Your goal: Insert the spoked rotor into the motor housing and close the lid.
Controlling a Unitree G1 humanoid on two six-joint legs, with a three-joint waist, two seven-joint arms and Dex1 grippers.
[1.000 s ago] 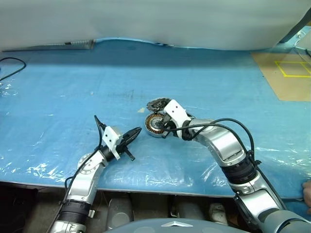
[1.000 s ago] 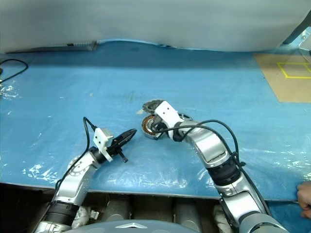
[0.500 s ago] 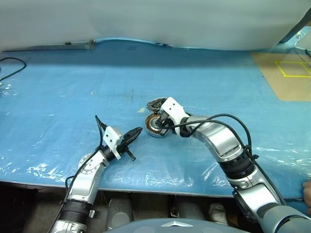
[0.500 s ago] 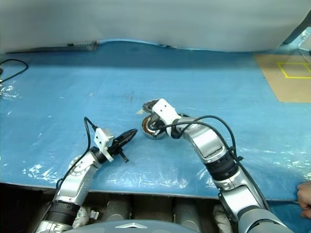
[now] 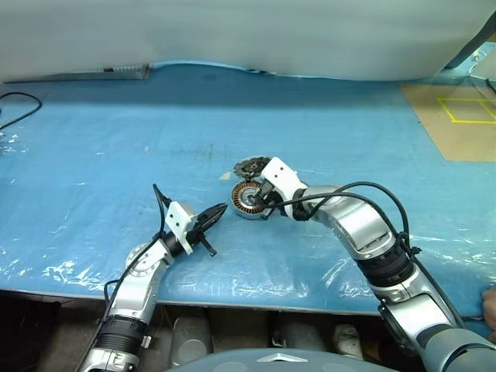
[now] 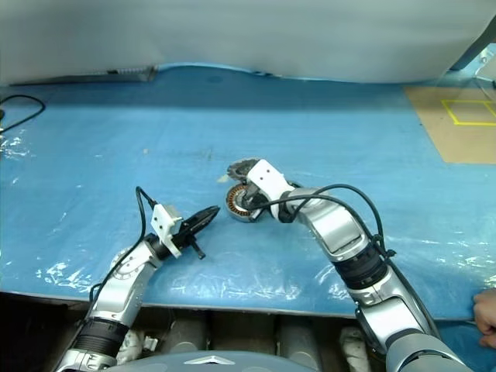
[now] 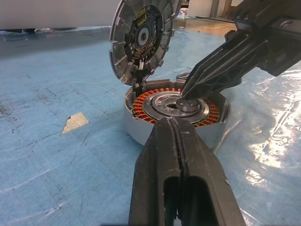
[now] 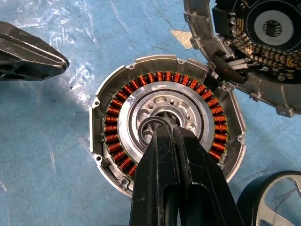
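Observation:
The motor housing (image 5: 246,201) lies flat on the blue sheet, its copper windings ringing a silver centre (image 8: 160,113). The lid (image 7: 141,37) stands tilted open at the housing's far edge, ribbed face with dark centre towards me, joined to it by short wires. My right gripper (image 8: 164,129) is shut, and its tips rest on the housing's centre hub. My left gripper (image 5: 220,208) is shut and empty, just left of the housing and pointing at it. The spoked rotor (image 8: 275,197), dark-rimmed with silver spokes, lies beside the housing under my right hand, partly cut off.
A black cable (image 5: 19,101) lies at the far left. A brown board with yellow tape (image 5: 457,116) sits at the back right. A person's hand (image 5: 490,298) shows at the table's front right edge. A small paper scrap (image 7: 75,122) lies near the housing.
My right arm's elbow has shifted a little, while its gripper tips stay on the hub. The left gripper, housing and lid have not moved.

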